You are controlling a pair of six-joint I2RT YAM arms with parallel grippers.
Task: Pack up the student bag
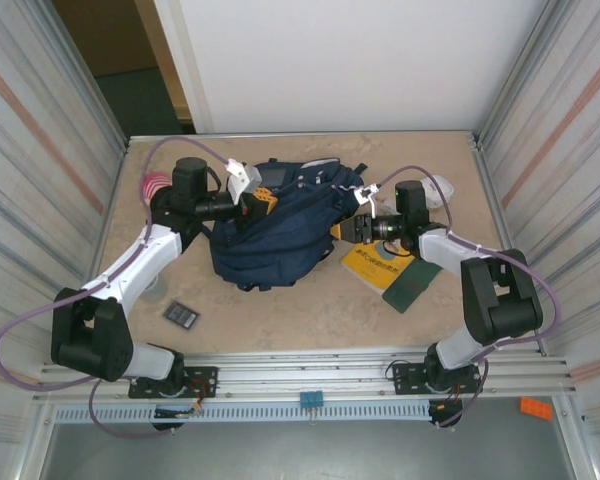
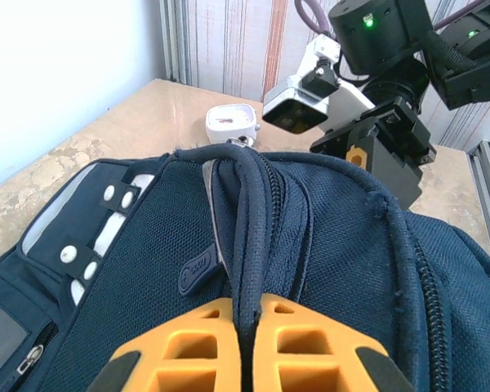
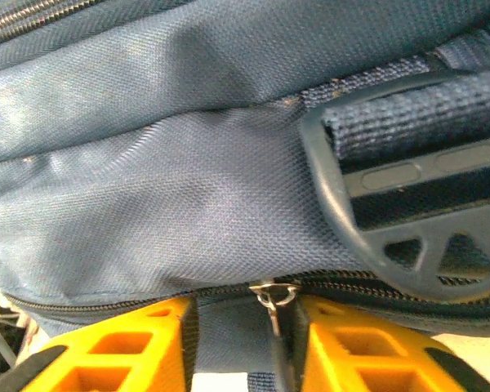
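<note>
Nearest the arm bases, a small dark flat object (image 1: 180,313) lies on the table (image 1: 300,320), apart from everything else. Further in, to the right, a yellow book (image 1: 372,265) lies flat with a dark green flat item (image 1: 413,285) against its near right edge. The book's cover carries dark print, too small to read.

The student bag (image 1: 280,245) lies in the middle of the table between the two arms, and its right side lies just short of the book.

The left tool (image 2: 247,314) is fully closed on the bag's dark fabric edge (image 2: 243,212), which is pinched between its orange fingers (image 2: 180,351) at the bag's top.

The right tool (image 3: 245,327) is at the bag's right side. Its orange fingers (image 3: 122,351) stand part-way apart, with a metal zip puller (image 3: 271,298) and a strip of blue fabric between them. Whether the pads actually press on them cannot be told. Just beyond that zip a dark plastic strap buckle (image 3: 392,237) lies against the cloth.

In the left wrist view, white patches with press studs (image 2: 106,237) sit on the bag's front. A dark zip tab (image 2: 198,269) bears a raised mark that is illegible.

Past the bag, a small white box-shaped object (image 2: 230,122) rests on the table near the far wall. A pink object (image 1: 155,185) sits at the far left, partly hidden behind the left arm.
</note>
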